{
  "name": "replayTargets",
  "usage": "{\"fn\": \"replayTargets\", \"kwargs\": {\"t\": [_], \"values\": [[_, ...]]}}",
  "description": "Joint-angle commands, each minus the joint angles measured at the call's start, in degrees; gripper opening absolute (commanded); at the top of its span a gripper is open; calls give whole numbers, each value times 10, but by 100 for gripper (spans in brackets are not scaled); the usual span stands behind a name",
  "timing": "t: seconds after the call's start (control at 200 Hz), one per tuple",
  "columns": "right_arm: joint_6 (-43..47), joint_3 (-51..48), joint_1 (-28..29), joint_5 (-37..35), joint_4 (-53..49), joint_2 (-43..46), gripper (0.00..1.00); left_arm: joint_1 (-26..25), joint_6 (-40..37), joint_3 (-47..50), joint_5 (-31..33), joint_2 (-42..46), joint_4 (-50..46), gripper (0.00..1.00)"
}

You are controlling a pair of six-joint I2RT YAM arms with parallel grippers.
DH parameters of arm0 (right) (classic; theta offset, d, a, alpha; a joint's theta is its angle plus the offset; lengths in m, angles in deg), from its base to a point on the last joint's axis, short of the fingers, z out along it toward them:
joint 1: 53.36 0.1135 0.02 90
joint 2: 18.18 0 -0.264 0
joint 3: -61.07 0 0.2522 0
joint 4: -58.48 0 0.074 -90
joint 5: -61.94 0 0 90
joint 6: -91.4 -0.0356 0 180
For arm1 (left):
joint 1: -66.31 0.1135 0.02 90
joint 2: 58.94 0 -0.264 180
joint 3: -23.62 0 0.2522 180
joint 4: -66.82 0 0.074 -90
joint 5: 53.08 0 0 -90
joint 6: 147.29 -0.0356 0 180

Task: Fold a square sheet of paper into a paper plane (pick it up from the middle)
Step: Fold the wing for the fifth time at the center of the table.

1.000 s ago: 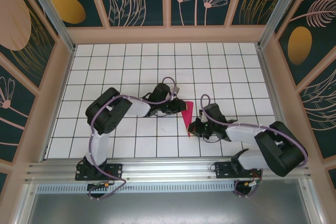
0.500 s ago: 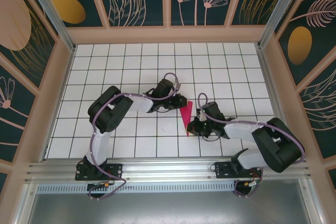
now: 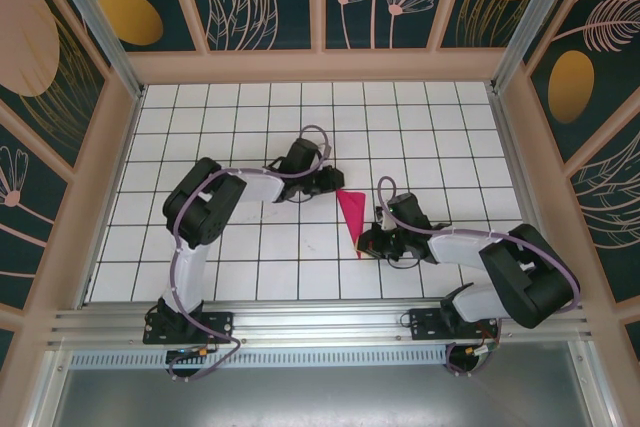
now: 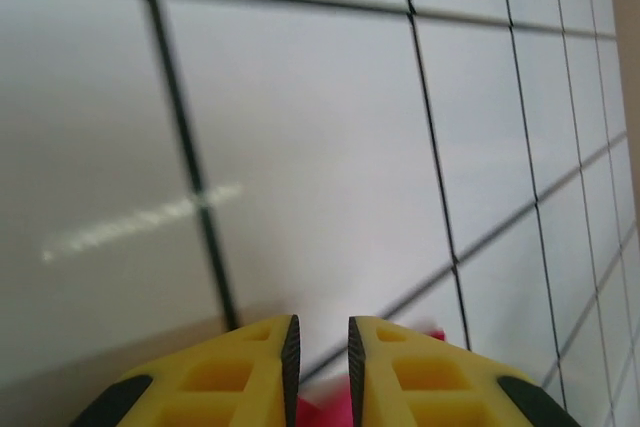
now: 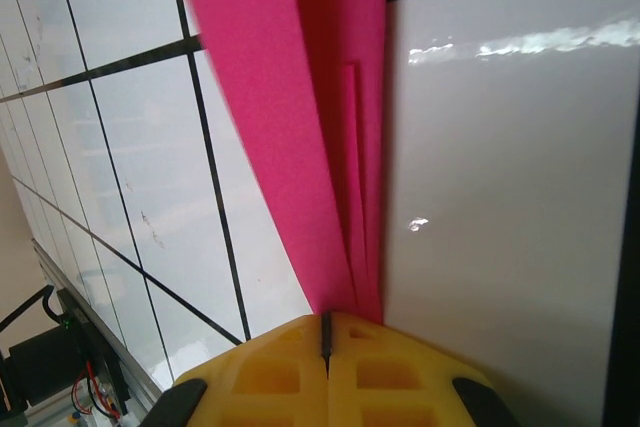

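While R gripper [image 3: 365, 244] clamps paper plane [image 3: 352, 215] tip, L gripper [image 3: 337, 185] at far edge, grip unclear, tiles [image 3: 250, 127] around

I count one folded magenta paper plane [image 3: 352, 215] on one white tiled table [image 3: 250, 127]. Two arms: left arm [image 3: 255, 187], right arm [image 3: 455, 247]. Two tools: left tool [image 3: 338, 183] at the plane's 11 o'clock, right tool [image 3: 365, 243] at 5 o'clock.

Left fingers [image 4: 240, 375] slightly parted, right fingers [image 5: 270, 367] pressed together.
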Motion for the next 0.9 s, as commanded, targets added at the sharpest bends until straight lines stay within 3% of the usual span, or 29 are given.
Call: {"fn": "replayTargets", "kwargs": {"t": [0.0, 0.26, 0.355, 0.46, 0.671, 0.896], "values": [[24, -34, -1, -15, -107, -26, 0, 19, -38, -18, 34, -26, -35, 23], [40, -11, -23, -12, -107, -42, 0, 28, -34, -19, 13, 51, -26, 28], [40, -8, -23, -9, -101, -52, 0, 26, 6, 26, -35, 94, 25, 27], [42, -5, -25, -13, -99, -61, 0, 1, 39, 90, -77, 132, 81, 24], [51, 3, -28, -16, -78, -84, 0, -73, 77, 173, -71, 156, 108, 16], [52, 20, -29, -16, -61, -110, 0, -91, 118, 207, -97, 128, 171, 15]]}}
